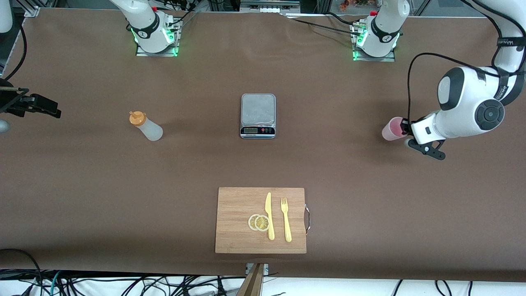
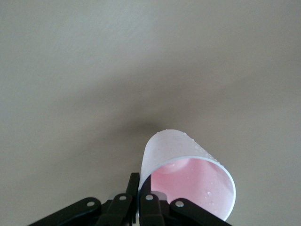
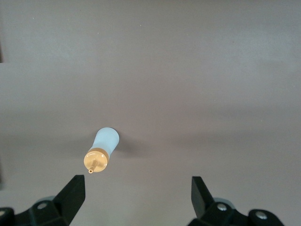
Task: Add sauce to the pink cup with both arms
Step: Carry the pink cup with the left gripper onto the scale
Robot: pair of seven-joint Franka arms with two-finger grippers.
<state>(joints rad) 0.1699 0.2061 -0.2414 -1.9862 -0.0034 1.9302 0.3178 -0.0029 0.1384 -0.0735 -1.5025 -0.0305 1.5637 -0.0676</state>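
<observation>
Left gripper (image 2: 139, 200) pinches pink cup (image 2: 188, 176) rim; right gripper (image 3: 137, 193) wide open, empty, away from sauce (image 3: 101, 150).

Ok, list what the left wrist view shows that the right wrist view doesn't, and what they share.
Only the left wrist view shows the pink cup, with the left gripper shut on its rim. Only the right wrist view shows the sauce bottle standing on the table, with the right gripper open and away from it. Both share the brown table surface.
</observation>
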